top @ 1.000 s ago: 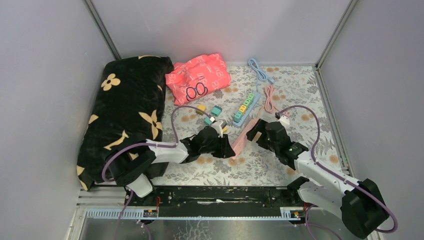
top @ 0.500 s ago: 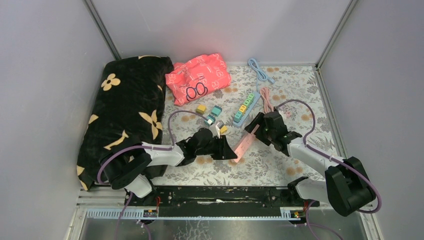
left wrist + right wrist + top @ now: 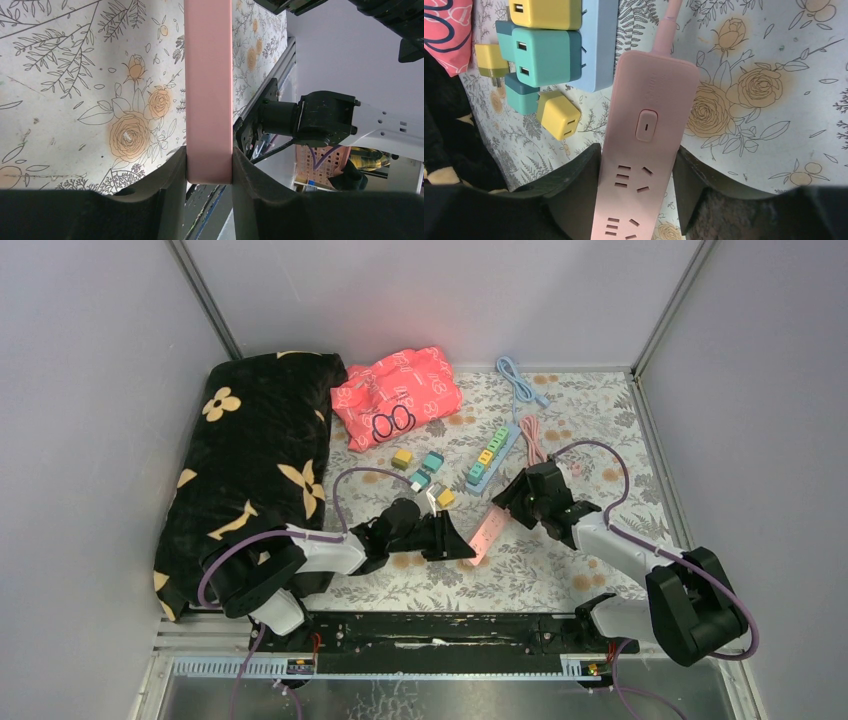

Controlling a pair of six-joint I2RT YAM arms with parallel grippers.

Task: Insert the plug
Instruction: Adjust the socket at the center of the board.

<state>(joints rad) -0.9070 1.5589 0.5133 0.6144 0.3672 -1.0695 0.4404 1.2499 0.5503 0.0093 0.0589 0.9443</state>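
Left claw [image 3: 209,165] clamps the pink power strip's [image 3: 644,150] near end, steadying it mid-worktop [image 3: 600,410]. Right claw [image 3: 638,160] straddles its 1 o'clock end, grip unclear. The yellow plug [image 3: 558,116] lies loose at the strip's 10 o'clock.

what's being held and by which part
The left gripper clamps the pink power strip by the end opposite its switch. The right gripper straddles the switch end; grip unclear.

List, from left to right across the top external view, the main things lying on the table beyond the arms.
Black cushion with cream flowers → coral-pink printed fabric bag → blue power strip carrying coloured plugs → coiled pink cable. The pink power strip is held by the left gripper, so it is left out.
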